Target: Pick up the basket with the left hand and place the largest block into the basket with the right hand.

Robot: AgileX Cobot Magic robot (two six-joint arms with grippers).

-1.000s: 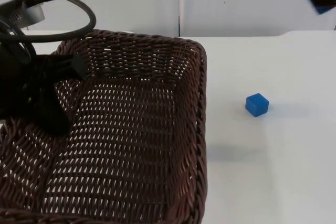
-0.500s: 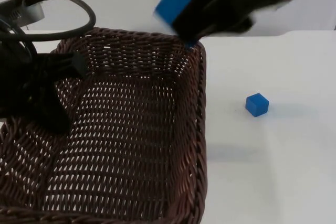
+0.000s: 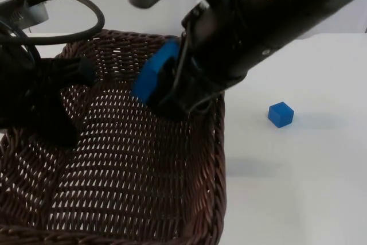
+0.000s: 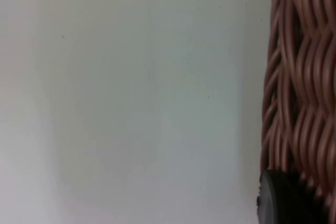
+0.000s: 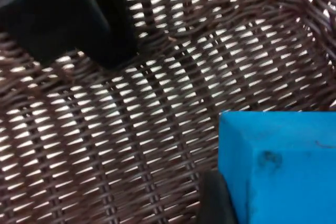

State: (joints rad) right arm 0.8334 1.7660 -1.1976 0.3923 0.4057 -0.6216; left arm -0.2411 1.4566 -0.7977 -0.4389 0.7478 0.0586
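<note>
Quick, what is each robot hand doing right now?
Left gripper: shut on the basket rim.
Right gripper: shut on the big blue block, above the basket.

My fixed overhead camera looks down and forward, close over the wicker basket (image 3: 143, 170), taking in the white table (image 3: 287, 199) as far as the grey partition wall (image 3: 143, 4). My left wrist camera sits tight against the basket's outer weave (image 4: 299, 77), facing down along it onto bare table (image 4: 131, 103). My right wrist camera peers down past the large blue block (image 5: 278, 166) onto the basket floor (image 5: 105, 145), very near. That floor and block (image 3: 153, 77) also appear from overhead
</note>
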